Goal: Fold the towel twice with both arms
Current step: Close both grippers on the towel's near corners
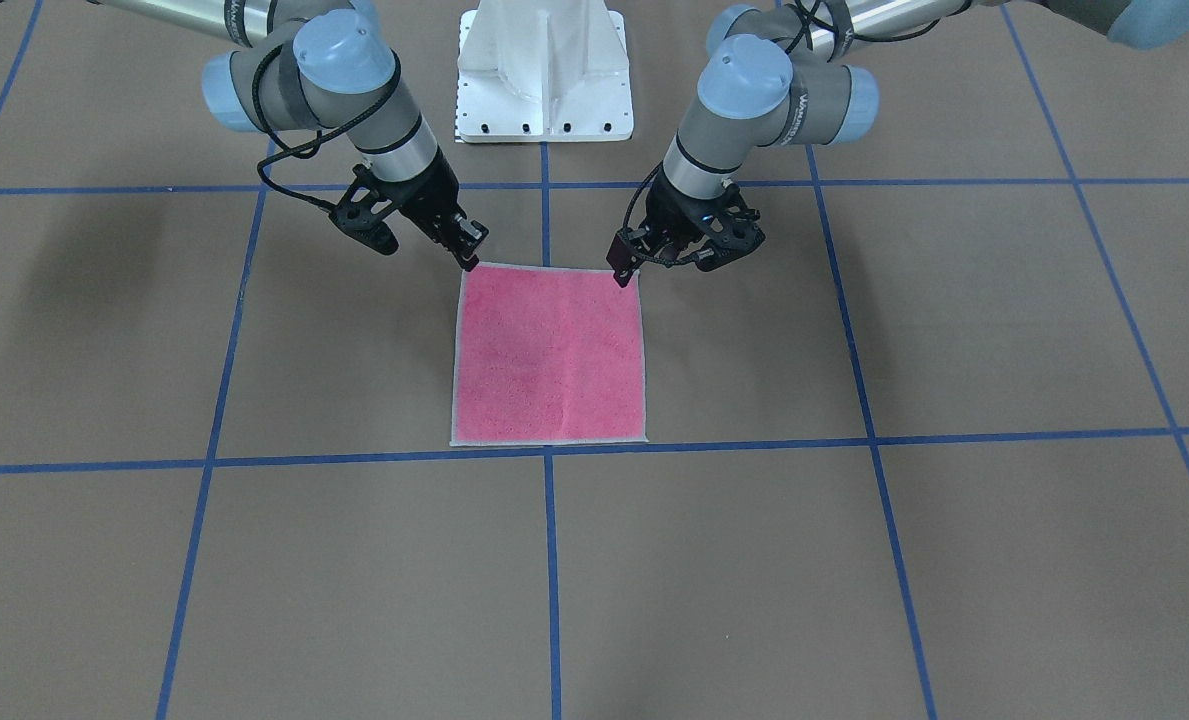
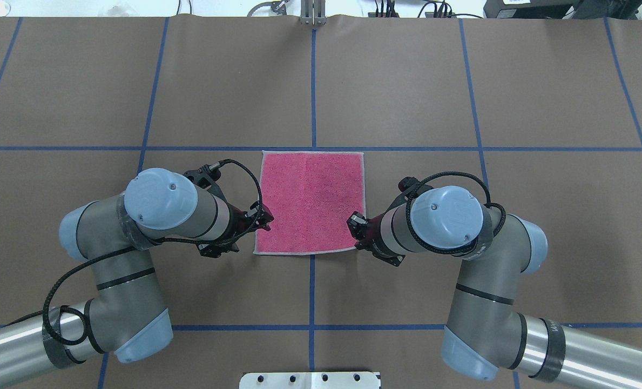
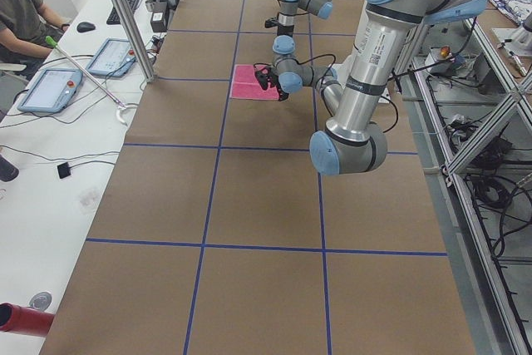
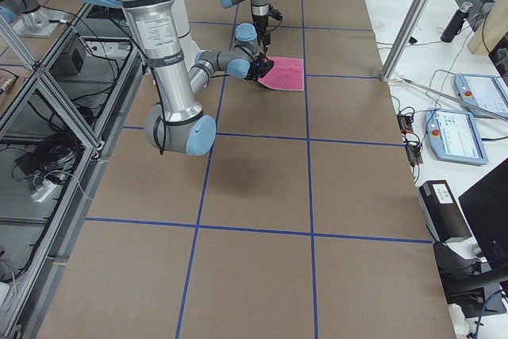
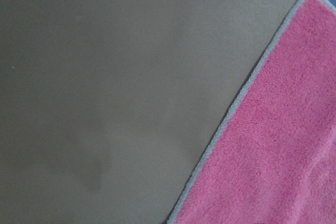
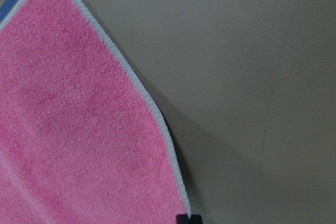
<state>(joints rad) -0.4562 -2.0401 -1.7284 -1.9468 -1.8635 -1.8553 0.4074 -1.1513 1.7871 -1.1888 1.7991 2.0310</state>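
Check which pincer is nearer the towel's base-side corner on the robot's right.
Right. The right pincer is at that corner of the towel, its tip by the hem; the left pincer is at the opposite base-side corner.

Light is even and diffuse, from above. The brown surface (image 1: 354, 560) is matte and carries only soft, faint shadows. Fixed views are sharp; side views stretch at the edges. Both wrist views are dimmer and soft; in the right one a dark shadow edges the towel (image 6: 79, 129) hem.
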